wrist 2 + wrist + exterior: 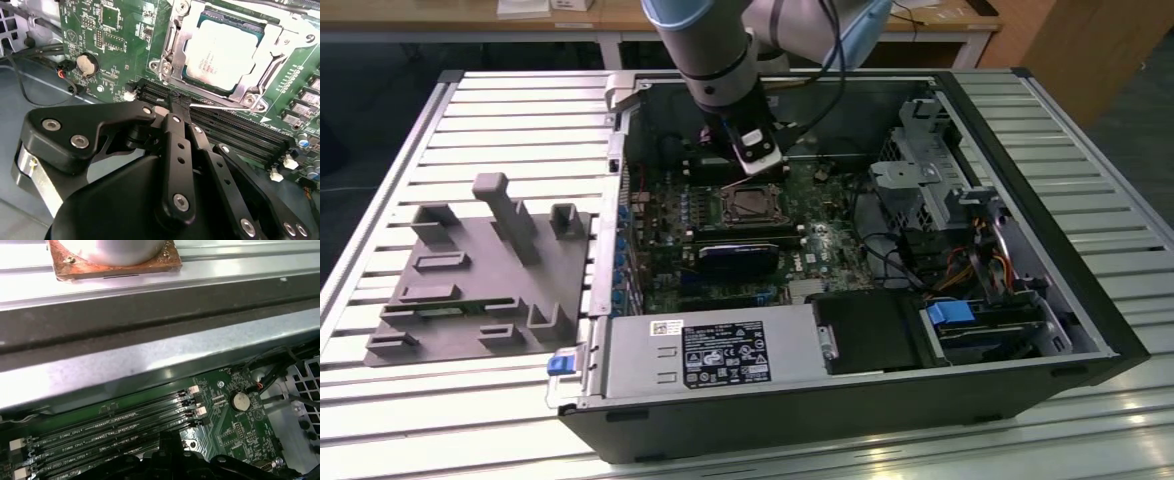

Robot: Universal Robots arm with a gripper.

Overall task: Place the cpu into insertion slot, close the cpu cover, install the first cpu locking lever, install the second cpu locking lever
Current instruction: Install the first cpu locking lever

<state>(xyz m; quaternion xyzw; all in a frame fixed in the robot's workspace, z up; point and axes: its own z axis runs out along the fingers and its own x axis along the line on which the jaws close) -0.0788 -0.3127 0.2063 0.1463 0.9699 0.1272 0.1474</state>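
Open computer case (1067, 270) lying flat on a slatted metal tabletop (494, 120), motherboard (660, 270) facing up.

In the exterior view:
- 1 robot arm (707, 50) reaching down from above into the case.
- Hand (747, 176) low over the board, just beside the slot (731, 200).
- Grey moulded fixture (480, 270) on the tabletop at the exterior view's left, outside the case.
- Silver power supply (707, 355) along the near wall of the case.
- Cables and a drive cage (947, 190) at the exterior view's right.

In the second wrist view:
- Cpu (225, 50) seated flat in the slot, pale metal top facing up.
- Cover (272, 40) lying closed over the cpu's edges, the metal top showing through its square window.
- Black fingers (172, 125) of the hand drawn together at the tips, no gap visible between them.
- Fingertips poised just over the long memory slots (235, 132) beside the socket.
- Thin wire lever (220, 106) running along the socket's edge, starting right at the fingertips. Cannot tell whether pinched or merely touched.
- Round coin battery (86, 64) on the board, well apart from the socket.

In the first wrist view: 4 memory slots side by side, the coin battery near their ends, and the grey case wall (150, 355) beyond them.
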